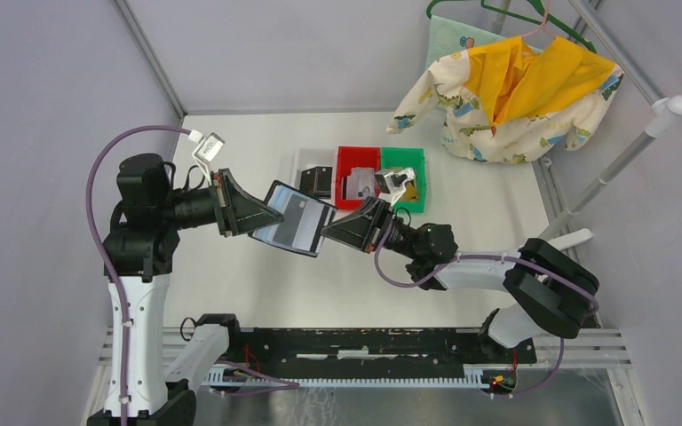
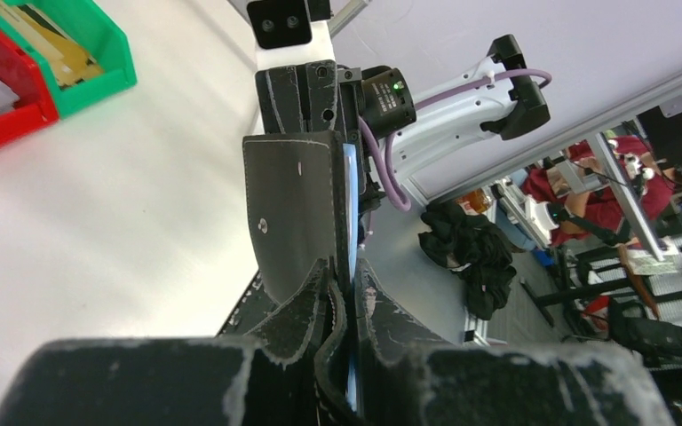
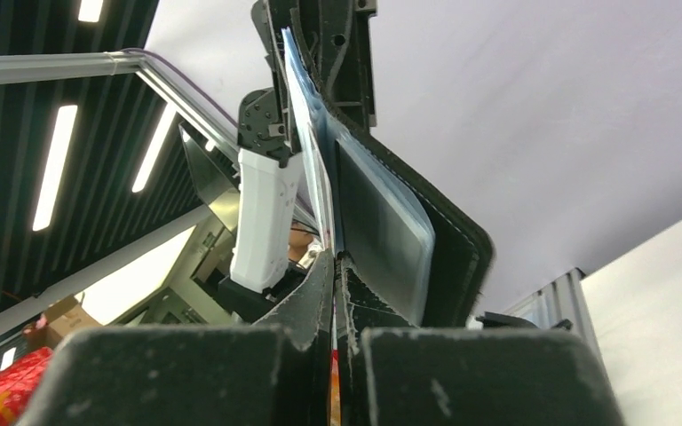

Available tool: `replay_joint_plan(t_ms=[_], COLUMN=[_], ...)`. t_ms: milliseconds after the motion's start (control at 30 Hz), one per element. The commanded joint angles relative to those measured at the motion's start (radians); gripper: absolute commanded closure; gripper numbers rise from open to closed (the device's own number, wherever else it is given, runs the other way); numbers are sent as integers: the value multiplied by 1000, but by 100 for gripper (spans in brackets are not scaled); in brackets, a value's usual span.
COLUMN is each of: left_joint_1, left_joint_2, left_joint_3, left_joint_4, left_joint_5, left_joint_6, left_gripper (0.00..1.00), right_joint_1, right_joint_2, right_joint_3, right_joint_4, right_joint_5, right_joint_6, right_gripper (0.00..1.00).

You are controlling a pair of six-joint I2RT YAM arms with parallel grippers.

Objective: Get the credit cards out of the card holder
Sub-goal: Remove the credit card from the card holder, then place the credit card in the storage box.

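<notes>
Subject: card holder [image 1: 295, 222]. It is open and held up off the table [image 1: 231, 293], just in front of the red bin [image 1: 358, 156] and slightly to that bin's left. The pale blue-grey inside faces up toward the top camera and the black cover faces down. The long axis of the spread holder runs left to right between the two arms, tilted so the end nearer the red bin sits a little closer to the arm bases. A silvery-grey card [image 1: 298, 209] shows in a pocket on the upward face.

The left gripper [image 1: 262, 216] has its fingers almost together, pinching the black cover at the holder's end farthest from the red bin. The right gripper [image 1: 344, 227] has its fingers pressed fully together on a thin pale leaf at the end nearest the red bin. Whether that leaf is a pocket or a card edge, I cannot tell.

Edges: the holder's far edge lies near the front walls of the red bin and of the white bin [image 1: 302, 160], which touches the red bin's left side. The green bin [image 1: 404, 155] touches the red bin's right side. A black card [image 1: 319, 181] holder lies in the white bin and a tan-gold card [image 1: 411, 189] in the green bin.

Room: bare table lies in front of the red bin, under the holder, and left of the white bin. A hanging garment [image 1: 515, 98] is well to the red bin's far right.
</notes>
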Motion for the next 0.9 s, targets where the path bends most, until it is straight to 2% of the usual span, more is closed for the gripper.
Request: replay_joint_plan(t_ms=[0,133,233,400,500,533,600,867], left_joint_1=[0,0,0,0,0,0,0,0], left_joint_2=[4,19,14,-2,-5,-5,-8,-17], left_joint_3=[104,146,147,128,122,121,120,121], left_joint_4=[-78,-172,-203,-220,-236,-240,-247,-250], left_joint_5=[-20,-104,-166,-226,-238,-240,-233,-185], left_joint_6=[110,239,315,394,427,435,447,441], left_gripper=[98,98,98,98,98,98,98,98], right_joint_1=[-67,-159,-238,-341,-374,-382,-403,-432], right_joint_2=[-69,-131,-192,-262,-234,-208,-148,147], right_joint_3=[-59,-124,-145,-35,119,165,266,574], right_joint_4=[406,367,213,-438,-919,-1024,-1180,-1506], right_joint_5=[-21,-62,-125,-220,-153,-121,-73,83], right_joint_6=[15,39,-10,-334,-638,-717,-808,-1019], right_gripper=[100,100,100,100,100,100,100,100])
